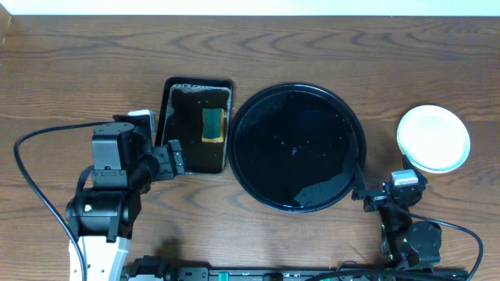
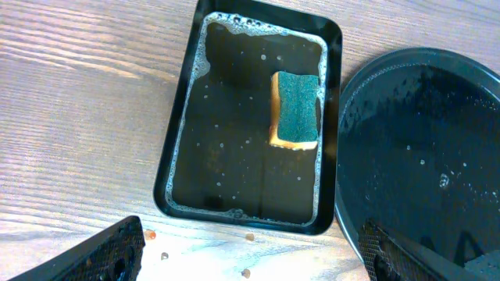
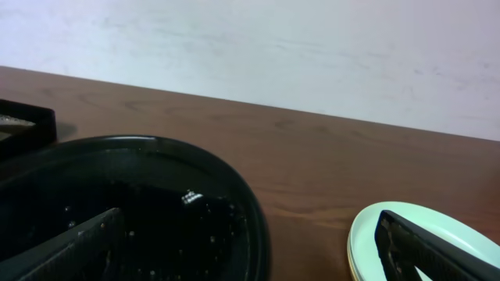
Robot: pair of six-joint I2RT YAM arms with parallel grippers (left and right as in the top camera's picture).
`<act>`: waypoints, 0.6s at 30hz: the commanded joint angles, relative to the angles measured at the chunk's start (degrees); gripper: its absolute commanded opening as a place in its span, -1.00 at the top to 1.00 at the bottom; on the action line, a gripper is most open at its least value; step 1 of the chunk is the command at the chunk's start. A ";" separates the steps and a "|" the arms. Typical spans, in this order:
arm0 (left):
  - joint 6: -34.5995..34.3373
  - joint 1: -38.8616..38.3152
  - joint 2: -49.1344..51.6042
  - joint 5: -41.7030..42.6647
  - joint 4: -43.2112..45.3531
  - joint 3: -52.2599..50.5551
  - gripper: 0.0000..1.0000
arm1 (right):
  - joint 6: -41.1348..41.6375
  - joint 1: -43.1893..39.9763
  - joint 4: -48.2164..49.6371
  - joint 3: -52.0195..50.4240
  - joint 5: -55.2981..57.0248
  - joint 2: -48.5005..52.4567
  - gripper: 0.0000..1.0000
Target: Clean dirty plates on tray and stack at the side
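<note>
The plates sit stacked on the table right of the tray, seen whole only overhead, the left gripper and right gripper gape with nothing held, and the left wrist view and overhead view show suds rimming the rectangular tray that holds the sponge.

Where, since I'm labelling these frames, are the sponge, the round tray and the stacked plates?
sponge (image 2: 296, 109): left wrist view, middle of its green top.
round tray (image 1: 297, 144): overhead view, bare wet floor.
stacked plates (image 1: 433, 138): overhead view, centre of the top plate.

Black left arm, white base; black right arm; black cables.
</note>
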 commanded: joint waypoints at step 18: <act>1.40 -0.07 -1.66 -1.22 -0.24 -0.74 -0.77 | -0.72 0.61 -0.24 -0.07 -0.68 -0.26 -0.98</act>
